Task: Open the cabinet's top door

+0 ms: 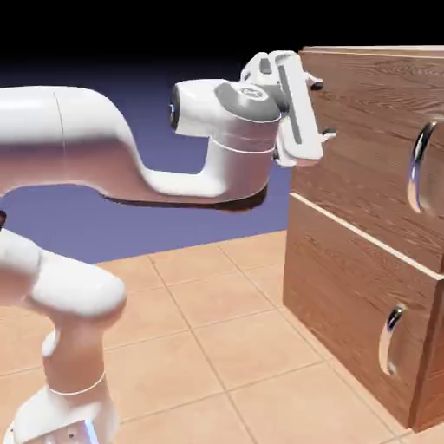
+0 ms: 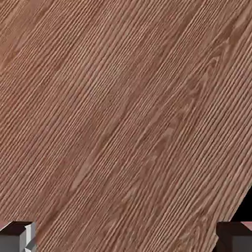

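Note:
The cabinet (image 1: pixel 347 295) of brown wood grain stands at the exterior view's right. Its top door (image 1: pixel 364 147) is shut and carries a curved silver handle (image 1: pixel 422 169) near the picture's right edge. My gripper (image 1: pixel 321 108) is open, its fingers pointing at the top door's left part, close to the wood and well to the left of the handle. Nothing is between the fingers. In the hand view, wood grain (image 2: pixel 123 113) fills the picture, with my gripper (image 2: pixel 126 240) shown only as two grey fingertips (image 2: pixel 17 237) in the bottom corners. No handle shows there.
Below the top door is the lower panel (image 1: pixel 347 321) with its own silver handle (image 1: pixel 392 340). The floor (image 1: pixel 217 338) has tan tiles. My arm's base (image 1: pixel 65 381) stands at the lower left.

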